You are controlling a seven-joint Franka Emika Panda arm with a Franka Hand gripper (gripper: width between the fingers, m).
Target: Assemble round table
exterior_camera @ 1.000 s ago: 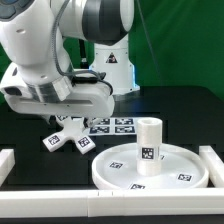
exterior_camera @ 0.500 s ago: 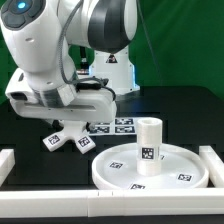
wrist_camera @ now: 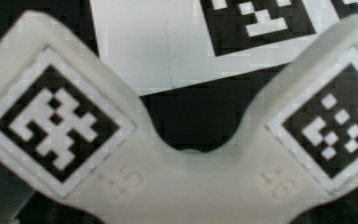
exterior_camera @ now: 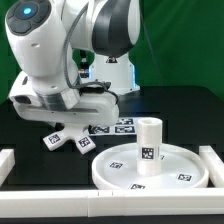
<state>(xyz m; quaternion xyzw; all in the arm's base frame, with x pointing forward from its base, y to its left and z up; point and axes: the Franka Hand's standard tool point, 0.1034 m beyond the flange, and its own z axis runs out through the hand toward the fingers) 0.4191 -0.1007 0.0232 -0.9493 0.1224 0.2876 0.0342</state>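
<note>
While the leg [exterior_camera: 149,146] stands upright on the round disc [exterior_camera: 150,170] near the front rail [exterior_camera: 60,200], the arm hangs over the cross-shaped foot piece [exterior_camera: 68,141]; the jaws are open.

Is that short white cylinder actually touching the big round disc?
Touching. In the exterior view the cylinder leg stands upright on the round disc, its base meeting the disc's surface with no gap visible.

Wrist cam: cross-shaped foot piece [wrist_camera: 185,160] fills view w/ 2 tagged arms; marker board [wrist_camera: 176,45] behind it.
</note>
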